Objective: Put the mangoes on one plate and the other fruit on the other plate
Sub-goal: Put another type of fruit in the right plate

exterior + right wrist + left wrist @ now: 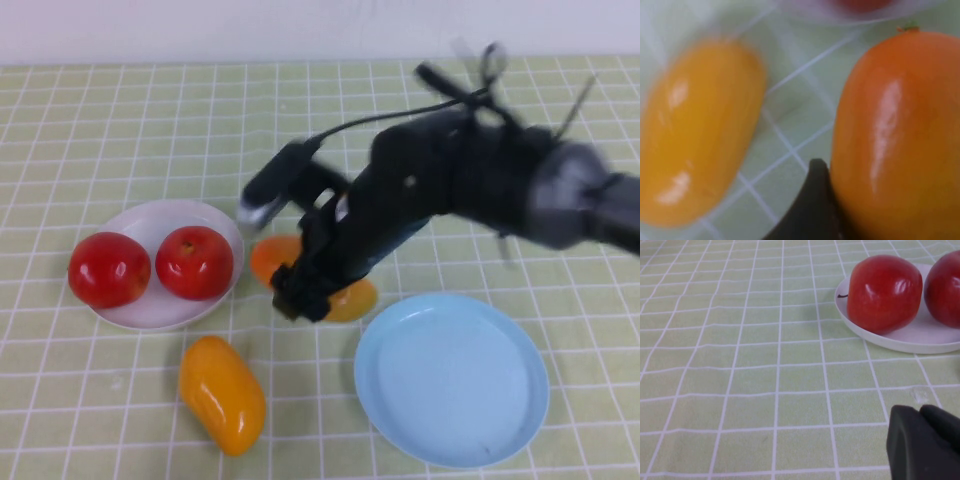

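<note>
One mango [272, 258] is held above the cloth between the white plate [165, 310] and the light blue plate [450, 378]. My right gripper [305, 290] is shut on it; the right wrist view shows this orange mango [895, 135] pressed against one dark finger [815, 205]. The second mango [222, 393] [695, 130] rests on the cloth nearer the front. Both red fruits [108, 268] [194, 262] sit on the white plate [920, 337], and both red fruits [884, 292] [945, 290] also show in the left wrist view. My left gripper [922, 412] hangs shut over bare cloth near that plate, outside the high view.
A green checked cloth [120, 120] covers the whole table. The light blue plate holds nothing. My right arm [480, 180] reaches in from the right, crossing above the cloth behind the blue plate.
</note>
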Robot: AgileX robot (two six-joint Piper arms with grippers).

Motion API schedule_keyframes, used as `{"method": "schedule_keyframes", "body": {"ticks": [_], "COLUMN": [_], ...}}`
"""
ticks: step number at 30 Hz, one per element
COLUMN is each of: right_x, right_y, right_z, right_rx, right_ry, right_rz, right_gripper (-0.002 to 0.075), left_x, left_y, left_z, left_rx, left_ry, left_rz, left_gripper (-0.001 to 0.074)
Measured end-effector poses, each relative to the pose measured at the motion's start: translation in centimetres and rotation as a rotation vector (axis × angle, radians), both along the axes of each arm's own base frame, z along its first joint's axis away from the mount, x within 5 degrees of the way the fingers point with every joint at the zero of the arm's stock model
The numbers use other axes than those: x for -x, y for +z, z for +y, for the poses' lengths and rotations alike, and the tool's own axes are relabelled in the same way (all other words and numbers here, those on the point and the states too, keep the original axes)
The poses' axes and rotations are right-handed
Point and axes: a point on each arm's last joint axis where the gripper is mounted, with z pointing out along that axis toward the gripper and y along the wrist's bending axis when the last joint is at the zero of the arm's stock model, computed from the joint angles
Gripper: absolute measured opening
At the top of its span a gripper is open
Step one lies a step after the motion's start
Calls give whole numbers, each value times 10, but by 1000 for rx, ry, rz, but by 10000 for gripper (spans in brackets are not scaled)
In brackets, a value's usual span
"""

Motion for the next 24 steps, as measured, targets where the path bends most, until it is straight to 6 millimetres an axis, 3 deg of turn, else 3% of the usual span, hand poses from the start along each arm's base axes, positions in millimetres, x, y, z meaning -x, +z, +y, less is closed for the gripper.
{"method": "schedule_keyframes", "body": {"ticks": [2,5,7,11,15,20,24], "right_x": [10,26,34,46,50,49,49], "right_y": [22,36,29,-7,-28,-38,-39], "right_z": [-16,-46,-65,-92,-100,-98,-98], "right_rx": [-55,-92,-74,22,67,70,66], "right_ry": [-187,-372,-443,-519,-540,-553,-556], "right_rz": [39,80,114,198,237,265,266], "right_gripper": [571,571,571,571,571,572,658], "left_x": [0,0,0,0,0,0,0], "left_y": [0,0,0,0,0,0,0], "left_z": [0,0,0,0,0,0,0], "left_rx": [0,0,0,0,0,0,0], "left_ry": [0,0,0,0,0,0,0], "left_rz": [0,0,0,0,0,0,0], "left_gripper": [4,4,4,4,4,4,4]}}
